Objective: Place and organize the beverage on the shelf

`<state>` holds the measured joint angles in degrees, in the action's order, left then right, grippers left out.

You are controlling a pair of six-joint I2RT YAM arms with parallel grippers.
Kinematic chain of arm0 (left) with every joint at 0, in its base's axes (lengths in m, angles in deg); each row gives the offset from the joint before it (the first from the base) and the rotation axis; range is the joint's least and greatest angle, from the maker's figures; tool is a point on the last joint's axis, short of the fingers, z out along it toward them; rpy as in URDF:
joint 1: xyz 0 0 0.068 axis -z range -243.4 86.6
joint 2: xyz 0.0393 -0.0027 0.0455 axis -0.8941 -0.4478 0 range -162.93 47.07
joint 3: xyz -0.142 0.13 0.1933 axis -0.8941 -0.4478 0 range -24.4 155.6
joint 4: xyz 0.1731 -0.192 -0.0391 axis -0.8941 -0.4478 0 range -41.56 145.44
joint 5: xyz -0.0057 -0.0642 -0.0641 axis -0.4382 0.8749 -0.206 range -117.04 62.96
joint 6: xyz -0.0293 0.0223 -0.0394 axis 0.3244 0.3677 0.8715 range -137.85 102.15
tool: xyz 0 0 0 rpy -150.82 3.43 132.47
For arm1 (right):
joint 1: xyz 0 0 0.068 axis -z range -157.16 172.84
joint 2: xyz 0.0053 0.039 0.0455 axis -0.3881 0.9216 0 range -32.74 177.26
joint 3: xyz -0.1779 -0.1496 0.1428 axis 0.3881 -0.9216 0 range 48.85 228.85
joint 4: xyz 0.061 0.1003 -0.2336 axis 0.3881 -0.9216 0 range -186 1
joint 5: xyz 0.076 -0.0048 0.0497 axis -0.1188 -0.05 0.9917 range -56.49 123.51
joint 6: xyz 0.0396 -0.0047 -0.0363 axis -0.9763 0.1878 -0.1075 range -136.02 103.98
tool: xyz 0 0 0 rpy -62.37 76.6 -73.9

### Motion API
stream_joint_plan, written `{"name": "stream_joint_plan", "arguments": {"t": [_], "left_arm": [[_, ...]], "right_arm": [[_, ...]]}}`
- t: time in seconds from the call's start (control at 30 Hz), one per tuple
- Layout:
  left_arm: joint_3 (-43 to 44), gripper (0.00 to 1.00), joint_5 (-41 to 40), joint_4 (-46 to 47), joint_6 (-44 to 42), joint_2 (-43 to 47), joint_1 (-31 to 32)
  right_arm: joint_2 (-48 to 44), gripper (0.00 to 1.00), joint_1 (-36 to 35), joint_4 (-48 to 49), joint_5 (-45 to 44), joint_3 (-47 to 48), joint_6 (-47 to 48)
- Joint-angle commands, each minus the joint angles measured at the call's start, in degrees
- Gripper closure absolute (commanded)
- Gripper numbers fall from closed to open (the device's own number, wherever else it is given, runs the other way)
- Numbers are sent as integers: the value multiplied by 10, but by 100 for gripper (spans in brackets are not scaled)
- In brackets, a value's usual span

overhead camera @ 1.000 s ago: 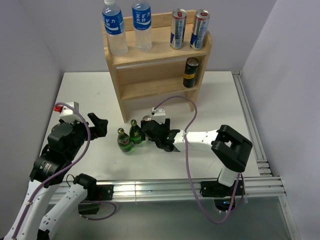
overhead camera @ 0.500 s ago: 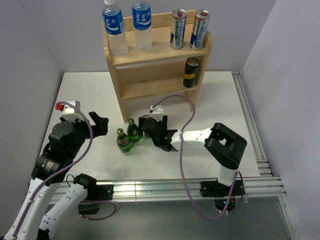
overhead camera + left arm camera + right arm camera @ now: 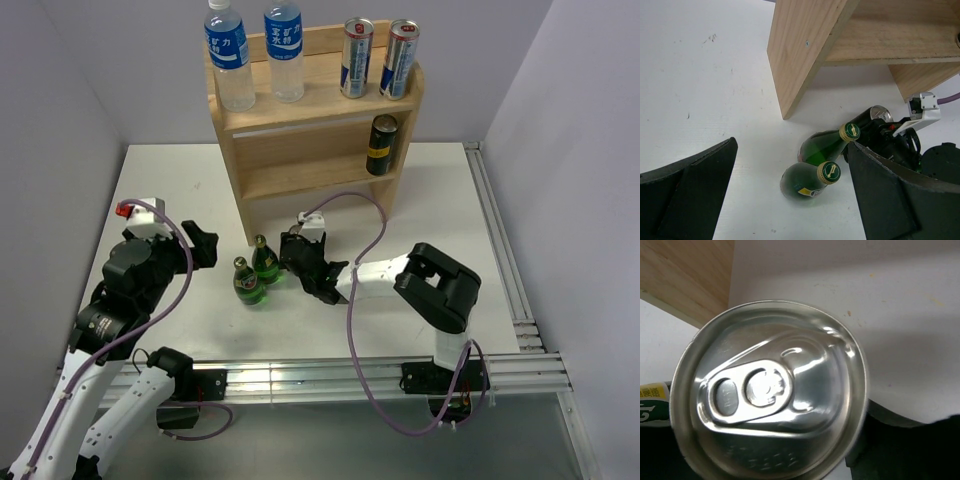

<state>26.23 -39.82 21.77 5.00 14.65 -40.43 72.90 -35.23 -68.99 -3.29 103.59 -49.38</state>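
Five drinks stand on the shelf [image 3: 300, 148]: two water bottles [image 3: 229, 60] and two silver cans [image 3: 357, 58] on its top board, and one black can [image 3: 381, 145] on the board below. Two green bottles [image 3: 249, 283] stand on the white table [image 3: 440, 200] just in front of the shelf. The right claw [image 3: 298, 256] is clamped on one shiny-topped can [image 3: 770, 390], low in front of the shelf and right beside the green bottles. The left claw [image 3: 204, 245] is wide apart, off to the shelf's left front. Since a second ago the right claw has slid left, closer to the green bottles, and the back bottle has shifted a little left. The left claw has crept a bit nearer the shelf.
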Motion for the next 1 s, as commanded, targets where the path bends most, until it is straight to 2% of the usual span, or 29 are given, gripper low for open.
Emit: {"name": "stream_joint_plan", "arguments": {"t": [0.0, 0.07, 0.1, 0.13, 0.2, 0.3, 0.53, 0.73, 0.97], "left_arm": [[-4, 1, -6, 19, -18, 3, 2], [-4, 1, -6, 19, -18, 3, 2], [-4, 1, -7, 18, -19, 3, 2], [-4, 1, -8, 19, -18, 3, 1], [-6, 1, -7, 22, -17, 3, 2], [-6, 1, -8, 31, -11, 2, 2], [-4, 1, -10, 59, -5, -9, 2], [7, 1, -8, 84, 9, -27, 2], [24, 1, -1, 118, 11, -58, 2]], "right_arm": [[17, 47, 3, 28, -7, -3, -14], [17, 55, 3, 26, -6, -3, -11], [15, 65, 3, 22, -5, -3, -8], [11, 71, 3, 18, -6, -3, -6], [-5, 92, 3, -3, -8, 0, -5], [-39, 100, 4, -48, -15, 5, -1], [-171, 100, 4, -184, -56, 40, 44], [-272, 100, 32, -283, -61, 120, 121], [-269, 100, 114, -357, -31, 267, 183]]}}
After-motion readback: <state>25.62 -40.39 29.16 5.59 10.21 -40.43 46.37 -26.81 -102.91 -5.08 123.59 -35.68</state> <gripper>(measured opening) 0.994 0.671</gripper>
